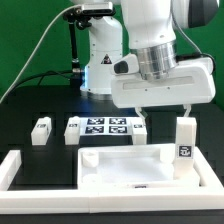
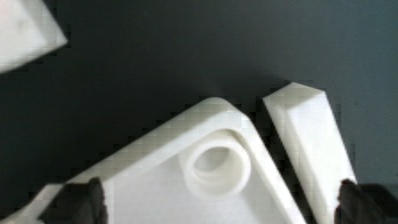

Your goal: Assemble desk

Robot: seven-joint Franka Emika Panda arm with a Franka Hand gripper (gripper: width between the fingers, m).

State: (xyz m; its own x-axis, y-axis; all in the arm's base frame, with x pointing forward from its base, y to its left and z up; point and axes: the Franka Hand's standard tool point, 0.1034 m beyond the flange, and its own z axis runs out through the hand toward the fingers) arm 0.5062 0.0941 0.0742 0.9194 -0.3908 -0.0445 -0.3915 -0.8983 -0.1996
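With jaws wide and empty, the gripper [image 1: 163, 108] hovers over a corner of the desk top [image 1: 130, 165], which lies just camera-side of the marker board [image 1: 105, 128]; it is seemingly light, stiff, slick plastic, best pinched across its rim.

Bright, even light fills the exterior view, bleaching the white desk top [image 1: 120, 165] and the arm [image 1: 160, 50] almost to glare against the black surface [image 1: 30, 108]. Shadows there are faint and soft-edged. The wrist view is dimmer and grainy, its outlines smeared, and the dark fingers [image 2: 75, 203] at the frame's edge are out of focus.
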